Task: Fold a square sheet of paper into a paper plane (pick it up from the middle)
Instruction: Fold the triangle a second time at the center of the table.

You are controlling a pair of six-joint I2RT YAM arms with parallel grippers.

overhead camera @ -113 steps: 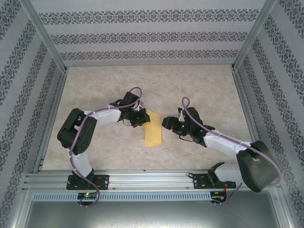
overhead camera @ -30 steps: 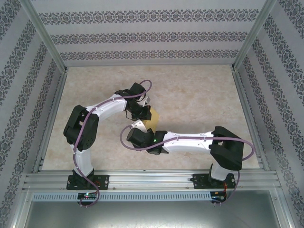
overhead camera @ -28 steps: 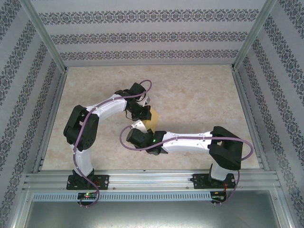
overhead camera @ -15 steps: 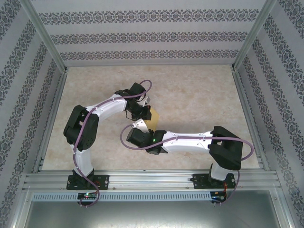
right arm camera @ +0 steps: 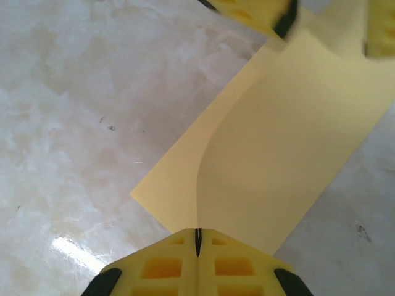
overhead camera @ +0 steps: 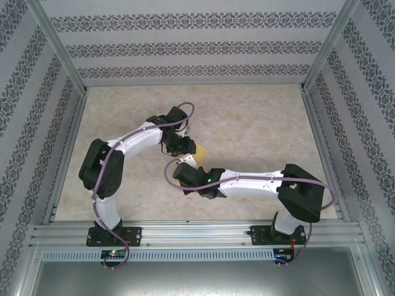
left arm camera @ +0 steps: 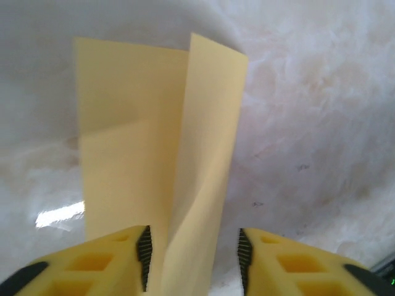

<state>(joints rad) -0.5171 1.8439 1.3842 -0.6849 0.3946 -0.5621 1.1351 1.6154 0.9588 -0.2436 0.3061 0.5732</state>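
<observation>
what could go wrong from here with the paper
The right claw pinches the sheet at one edge, and the left claw stands open around it, so the sheet may twist or slip.
The folded layers gape apart, so the crease could spring open.
The claws sit close together and could bump.

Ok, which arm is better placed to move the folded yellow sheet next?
Probably the right: the right fingers are shut on an edge of the square sheet of paper, while the left fingers stand open with the sheet loose between them.

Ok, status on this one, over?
Right claw shut on thin yellow folded paper sheet. Left claw open, straddling its raised flap. Nothing blocking.
</observation>
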